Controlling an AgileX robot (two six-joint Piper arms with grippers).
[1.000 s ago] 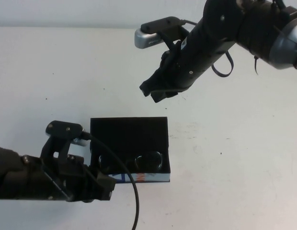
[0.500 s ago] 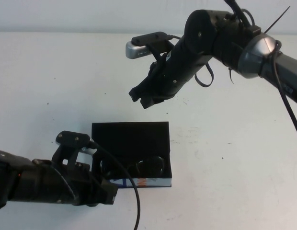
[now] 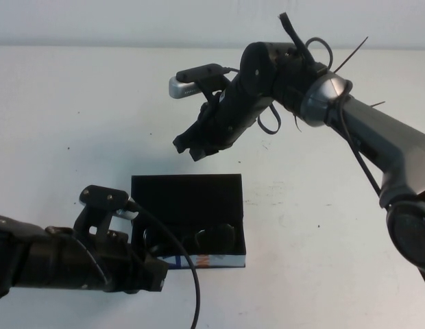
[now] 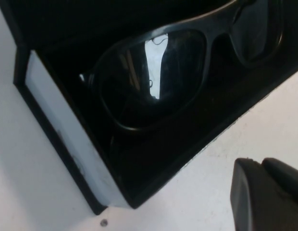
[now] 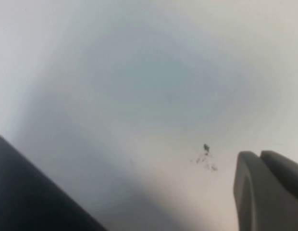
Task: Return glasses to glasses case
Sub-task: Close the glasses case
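Starting on your left: the left gripper [image 3: 149, 274] sits low at the near left corner of the glasses case [image 3: 187, 186], just beside the white printed front edge. Its jaws look closed together with nothing between them, and in the left wrist view one dark fingertip [image 4: 266, 195] rests over bare table next to the case wall.

Move across to the middle and there's your result: the glasses [image 3: 192, 238] lie inside the case, lenses facing up along the front section, frame fully within the walls. The left wrist view confirms it, with the glasses [image 4: 187, 62] resting on the black lining. So the placing looks done. The flat lid lies open behind them, and closing it is the only step that appears left, if you want it shut.

Over to your right: the right gripper [image 3: 190, 145] hangs in the air behind the case's far edge, well clear of it, pinched shut and empty. Its wrist view shows the table [image 5: 149, 96] and part of the black lid.
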